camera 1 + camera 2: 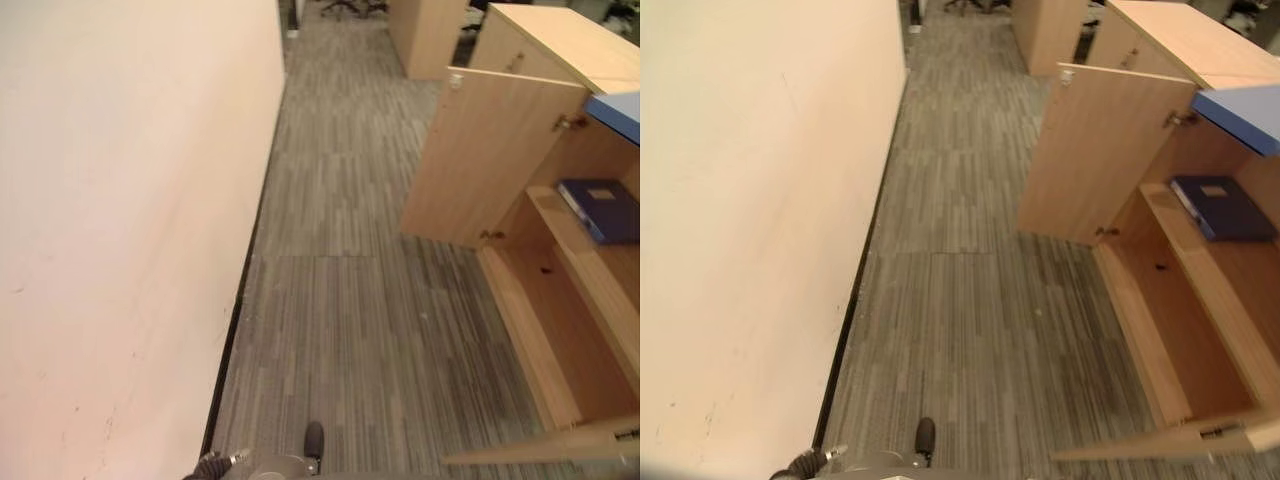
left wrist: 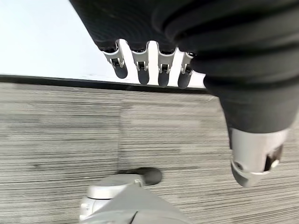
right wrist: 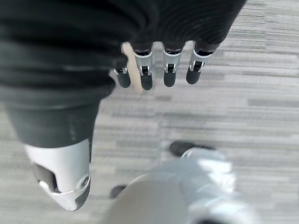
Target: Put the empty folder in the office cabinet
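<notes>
I am looking down along a striped grey carpet (image 1: 350, 300) with a pale wall (image 1: 120, 220) running down my left side and the office cabinet (image 1: 560, 300) standing open on my right. Its wooden door (image 1: 485, 160) is swinging out toward the aisle, and a second door (image 1: 545, 445) is showing edge-on at the near corner. The blue folder (image 1: 603, 208) is lying flat on the upper shelf (image 1: 585, 260) inside the cabinet, toward the back, with the lower compartment beneath it bare. A blue panel (image 1: 615, 113) is sitting on the cabinet top just above the opening. More wooden cabinets (image 1: 430, 35) are standing farther up the aisle. In its wrist view my left hand (image 2: 149, 65) is hanging over the carpet near the wall's dark base strip, fingers relaxed and loosely spread, thumb apart, gripping nothing. My right hand (image 3: 159, 70) is hanging the same way over the carpet, fingers relaxed in a row and thumb out to the side, carrying nothing.
</notes>
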Robot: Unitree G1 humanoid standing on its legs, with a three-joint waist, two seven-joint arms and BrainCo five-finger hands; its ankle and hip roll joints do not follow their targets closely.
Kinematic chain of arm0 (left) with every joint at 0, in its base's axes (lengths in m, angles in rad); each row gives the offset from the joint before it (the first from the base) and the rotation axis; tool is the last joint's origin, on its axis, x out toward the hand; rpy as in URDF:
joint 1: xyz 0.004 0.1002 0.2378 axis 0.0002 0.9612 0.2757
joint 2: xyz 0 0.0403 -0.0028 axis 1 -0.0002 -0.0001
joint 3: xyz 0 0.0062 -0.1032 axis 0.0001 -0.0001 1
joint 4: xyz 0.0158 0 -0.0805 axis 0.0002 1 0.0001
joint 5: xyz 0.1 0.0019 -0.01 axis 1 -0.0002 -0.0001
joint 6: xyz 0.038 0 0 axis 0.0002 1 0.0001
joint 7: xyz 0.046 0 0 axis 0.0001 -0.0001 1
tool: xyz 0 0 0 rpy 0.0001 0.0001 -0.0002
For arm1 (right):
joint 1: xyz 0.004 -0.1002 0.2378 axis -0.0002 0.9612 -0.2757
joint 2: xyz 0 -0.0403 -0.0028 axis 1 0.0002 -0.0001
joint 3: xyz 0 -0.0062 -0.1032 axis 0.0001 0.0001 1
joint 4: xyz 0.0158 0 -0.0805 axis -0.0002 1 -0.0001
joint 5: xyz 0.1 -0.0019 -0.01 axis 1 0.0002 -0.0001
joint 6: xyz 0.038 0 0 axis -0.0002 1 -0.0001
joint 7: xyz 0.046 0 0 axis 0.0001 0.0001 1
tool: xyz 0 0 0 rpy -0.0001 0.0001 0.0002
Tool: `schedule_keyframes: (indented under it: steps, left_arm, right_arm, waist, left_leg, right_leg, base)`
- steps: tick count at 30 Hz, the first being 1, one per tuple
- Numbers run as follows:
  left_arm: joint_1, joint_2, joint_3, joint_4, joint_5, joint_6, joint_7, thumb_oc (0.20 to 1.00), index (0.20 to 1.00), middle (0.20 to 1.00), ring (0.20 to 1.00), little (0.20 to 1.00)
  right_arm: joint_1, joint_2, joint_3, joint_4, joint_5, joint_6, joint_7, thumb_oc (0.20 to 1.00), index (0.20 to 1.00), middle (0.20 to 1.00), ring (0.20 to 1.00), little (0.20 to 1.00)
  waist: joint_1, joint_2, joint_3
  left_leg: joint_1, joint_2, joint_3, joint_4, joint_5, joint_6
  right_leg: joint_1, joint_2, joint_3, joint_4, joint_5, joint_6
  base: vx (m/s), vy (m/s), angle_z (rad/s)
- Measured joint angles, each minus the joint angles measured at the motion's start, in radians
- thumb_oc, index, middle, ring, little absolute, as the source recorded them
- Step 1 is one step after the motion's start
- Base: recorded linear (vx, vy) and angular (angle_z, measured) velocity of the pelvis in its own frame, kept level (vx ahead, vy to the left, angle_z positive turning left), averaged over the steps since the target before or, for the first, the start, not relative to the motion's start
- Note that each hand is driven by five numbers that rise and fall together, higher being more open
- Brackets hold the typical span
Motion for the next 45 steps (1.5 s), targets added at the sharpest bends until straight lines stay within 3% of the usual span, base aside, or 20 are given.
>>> schedule_keyframes:
  steps: [5,7,8,9,13,15,18,21,23,28,30,34,37,38,40,41,42,43,44,45]
  left_arm:
    - [0.026,0.023,-0.033,0.022,0.000,0.007,0.000,1.000,1.000,1.000,1.000,1.000]
    - [0.035,0.025,-0.043,0.005,0.000,0.008,-0.001,1.000,1.000,1.000,1.000,1.000]
    - [0.043,0.027,-0.042,0.001,0.000,0.008,0.000,1.000,1.000,1.000,1.000,1.000]
    - [0.043,0.030,-0.045,-0.010,0.000,0.008,0.001,1.000,1.000,1.000,1.000,1.000]
    - [0.012,0.034,-0.037,-0.016,0.000,0.006,0.000,1.000,1.000,1.000,1.000,1.000]
    - [0.024,0.035,-0.033,-0.010,0.001,0.007,0.000,1.000,1.000,1.000,1.000,1.000]
    - [0.032,0.031,-0.022,0.000,0.015,0.008,-0.004,1.000,1.000,1.000,1.000,1.000]
    - [0.030,0.013,-0.034,-0.005,0.023,0.006,-0.010,1.000,1.000,1.000,1.000,1.000]
    - [0.044,0.006,-0.033,-0.002,0.044,0.005,-0.010,1.000,1.000,1.000,1.000,1.000]
    - [0.028,0.005,-0.041,0.009,0.045,0.006,-0.009,1.000,1.000,1.000,1.000,1.000]
    - [0.020,0.005,-0.045,0.036,0.049,0.006,-0.011,1.000,1.000,1.000,1.000,1.000]
    - [0.027,0.007,-0.032,0.035,0.046,0.007,-0.003,1.000,1.000,1.000,1.000,1.000]
    - [0.027,0.030,-0.031,0.030,0.044,0.007,0.003,1.000,1.000,1.000,1.000,1.000]
    - [0.024,0.054,-0.031,0.011,0.040,0.007,0.002,1.000,1.000,1.000,1.000,1.000]
    - [0.030,0.061,-0.033,-0.003,0.040,0.007,0.002,1.000,1.000,1.000,1.000,1.000]
    - [0.026,0.042,-0.044,-0.007,0.042,0.007,0.000,1.000,1.000,1.000,1.000,1.000]
    - [0.026,0.042,-0.037,-0.009,0.041,0.004,0.002,1.000,1.000,1.000,1.000,1.000]
    - [0.021,0.045,-0.045,-0.005,0.042,0.011,-0.004,1.000,1.000,1.000,1.000,1.000]
    - [0.021,0.047,-0.056,-0.006,0.044,0.010,-0.006,1.000,1.000,1.000,1.000,1.000]
    - [0.019,0.006,-0.064,-0.006,0.044,0.006,-0.006,1.000,1.000,1.000,1.000,1.000]
  right_arm:
    - [-0.034,0.008,0.011,-0.035,0.000,0.000,0.006,1.000,1.000,1.000,1.000,1.000]
    - [-0.048,0.000,0.043,-0.044,-0.019,0.002,0.005,1.000,1.000,1.000,1.000,1.000]
    - [-0.037,0.001,0.044,-0.045,-0.031,0.001,0.005,1.000,1.000,1.000,1.000,1.000]
    - [-0.040,-0.012,0.049,-0.073,-0.037,0.001,0.008,1.000,1.000,1.000,1.000,1.000]
    - [-0.057,-0.033,0.042,-0.096,-0.037,0.003,0.009,1.000,1.000,1.000,1.000,1.000]
    - [-0.048,-0.028,0.045,-0.121,-0.037,0.002,0.010,1.000,1.000,1.000,1.000,1.000]
    - [-0.046,-0.019,0.042,-0.142,-0.037,0.000,0.011,1.000,1.000,1.000,1.000,1.000]
    - [-0.035,-0.031,0.023,-0.139,-0.037,0.003,0.011,1.000,1.000,1.000,1.000,1.000]
    - [-0.044,-0.050,0.022,-0.135,-0.037,0.004,0.011,1.000,1.000,1.000,1.000,1.000]
    - [-0.048,-0.094,-0.002,-0.115,-0.037,0.003,0.013,1.000,1.000,1.000,1.000,1.000]
    - [-0.047,-0.093,-0.003,-0.107,-0.033,0.005,0.014,1.000,1.000,1.000,1.000,1.000]
    - [-0.003,-0.080,-0.007,-0.100,-0.027,0.003,0.010,1.000,1.000,1.000,1.000,1.000]
    - [0.012,-0.060,0.000,-0.069,-0.027,0.004,0.008,1.000,1.000,1.000,1.000,1.000]
    - [0.013,-0.048,0.003,-0.052,-0.027,0.010,0.005,1.000,1.000,1.000,1.000,1.000]
    - [0.014,-0.043,0.009,-0.045,-0.029,0.009,0.004,1.000,1.000,1.000,1.000,1.000]
    - [0.001,-0.058,0.039,-0.022,-0.029,0.012,0.008,1.000,1.000,1.000,1.000,1.000]
    - [-0.008,-0.064,0.047,-0.027,-0.031,0.010,0.009,1.000,1.000,1.000,1.000,1.000]
    - [-0.003,-0.063,0.068,-0.030,-0.038,0.008,0.005,1.000,1.000,1.000,1.000,1.000]
    - [-0.002,-0.056,0.081,-0.027,-0.040,0.009,0.006,1.000,1.000,1.000,1.000,1.000]
    - [-0.024,-0.077,0.077,-0.024,-0.046,0.011,0.017,1.000,1.000,1.000,1.000,1.000]
  waist:
    - [0.022,0.009,-0.027]
    - [0.026,0.028,0.003]
    - [0.024,0.037,0.003]
    - [0.016,0.066,0.004]
    - [-0.018,0.089,0.053]
    - [-0.033,0.085,0.064]
    - [-0.041,0.033,0.076]
    - [-0.060,0.039,0.091]
    - [-0.047,0.075,0.082]
    - [-0.053,0.087,0.068]
    - [-0.065,0.059,0.057]
    - [-0.062,-0.012,0.036]
    - [-0.057,-0.040,0.031]
    - [-0.044,-0.077,0.040]
    - [-0.035,-0.100,0.042]
    - [-0.022,-0.058,0.049]
    - [-0.020,-0.061,0.058]
    - [-0.034,-0.057,0.069]
    - [-0.031,-0.065,0.067]
    - [-0.015,0.018,0.091]
  left_leg:
    - [0.051,-0.019,0.011,0.002,-0.051,0.025]
    - [0.127,-0.018,0.006,-0.021,-0.067,0.048]
    - [0.134,-0.018,0.005,-0.029,-0.061,0.048]
    - [0.146,-0.014,-0.017,-0.027,-0.078,0.057]
    - [0.182,0.015,-0.049,-0.025,-0.090,0.058]
    - [0.202,0.029,-0.053,-0.012,-0.131,0.029]
    - [0.221,0.015,-0.071,-0.001,-0.169,0.007]
    - [0.261,0.044,-0.126,0.009,-0.199,-0.029]
    - [0.295,0.093,-0.121,0.014,-0.219,-0.066]
    - [0.259,0.126,-0.101,0.079,-0.229,-0.079]
    - [0.237,0.126,-0.098,0.149,-0.228,-0.080]
    - [0.057,0.148,-0.030,0.562,-0.196,-0.184]
    - [-0.037,0.184,0.018,0.759,-0.102,-0.191]
    - [-0.088,0.195,0.062,0.804,-0.098,-0.175]
    - [-0.105,0.178,0.084,0.682,-0.097,-0.177]
    - [-0.102,0.210,0.068,0.497,-0.087,-0.191]
    - [-0.113,0.207,0.060,0.461,-0.080,-0.203]
    - [-0.121,0.202,0.030,0.342,-0.065,-0.213]
    - [-0.110,0.183,0.033,0.262,-0.054,-0.209]
    - [-0.129,0.245,-0.017,0.159,-0.026,-0.217]
  right_leg:
    - [-0.211,-0.045,-0.007,0.494,0.022,0.004]
    - [-0.280,-0.105,-0.097,0.698,0.127,-0.003]
    - [-0.294,-0.129,-0.125,0.728,0.118,-0.018]
    - [-0.340,-0.142,-0.160,0.651,0.057,-0.023]
    - [-0.405,-0.101,-0.176,0.341,0.060,-0.007]
    - [-0.432,-0.054,-0.176,0.117,0.157,0.013]
    - [-0.445,-0.046,-0.151,-0.058,0.288,0.032]
    - [-0.376,-0.018,-0.147,-0.082,0.355,0.030]
    - [-0.335,0.024,-0.182,-0.105,0.351,-0.008]
    - [-0.326,0.055,-0.207,-0.097,0.323,-0.100]
    - [-0.310,0.057,-0.212,-0.104,0.308,-0.117]
    - [-0.228,0.081,-0.219,-0.169,0.301,-0.124]
    - [-0.191,0.106,-0.214,-0.210,0.290,-0.160]
    - [-0.172,0.104,-0.192,-0.239,0.285,-0.156]
    - [-0.157,0.099,-0.192,-0.266,0.260,-0.142]
    - [-0.202,0.118,-0.195,-0.156,0.224,-0.143]
    - [-0.225,0.099,-0.183,-0.110,0.234,-0.181]
    - [-0.203,0.125,-0.183,-0.154,0.239,-0.212]
    - [-0.190,0.122,-0.182,-0.182,0.204,-0.132]
    - [-0.264,0.137,-0.170,0.073,0.117,-0.221]
  base:
    - [0.18,0.242,-0.05]
    - [0.20,0.097,0.03]
    - [0.16,0.001,0.04]
    - [0.16,-0.039,0.16]
    - [0.16,-0.093,0.28]
    - [0.25,-0.161,-0.05]
    - [0.19,-0.135,0.16]
    - [0.29,-0.214,0.61]
    - [0.23,-0.211,0.08]
    - [0.21,-0.249,0.12]
    - [0.16,-0.329,0.20]
    - [0.10,-0.293,0.01]
    - [0.09,-0.164,-0.17]
    - [0.10,-0.102,-0.28]
    - [0.10,-0.081,-0.35]
    - [0.11,-0.040,-0.40]
    - [0.16,-0.046,-0.32]
    - [0.15,-0.021,-0.12]
    - [0.18,-0.014,-0.46]
    - [0.20,-0.009,-0.71]
